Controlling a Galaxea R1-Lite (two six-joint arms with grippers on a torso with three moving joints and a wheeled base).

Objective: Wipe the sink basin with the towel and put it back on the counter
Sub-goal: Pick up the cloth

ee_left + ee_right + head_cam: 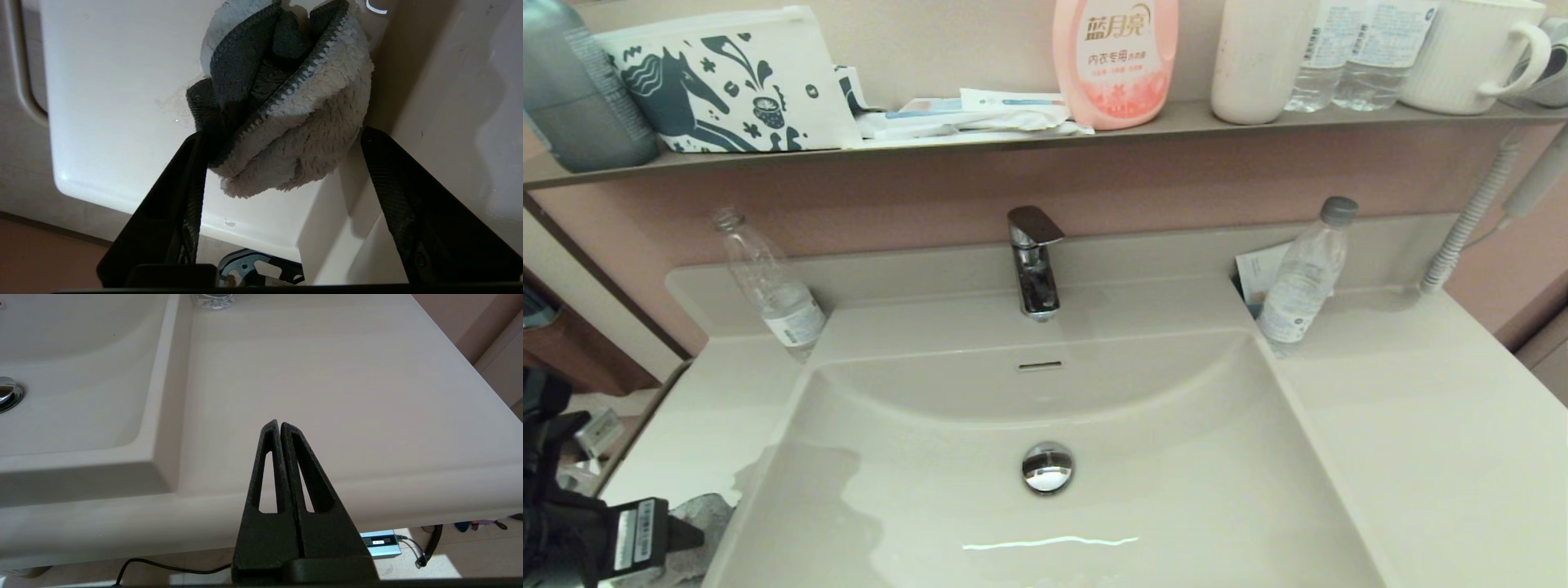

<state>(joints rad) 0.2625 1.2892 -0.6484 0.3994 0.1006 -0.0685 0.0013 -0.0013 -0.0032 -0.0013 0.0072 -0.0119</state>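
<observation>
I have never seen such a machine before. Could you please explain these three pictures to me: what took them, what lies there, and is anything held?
A two-armed robot stands before a sink basin. One camera sits on its head, one on each wrist. The left end effector is open around the towel, which lies on the counter beside the basin; nothing is held. The right end effector is shut and empty, over the counter's other side. Two bottles stand by the faucet.
</observation>
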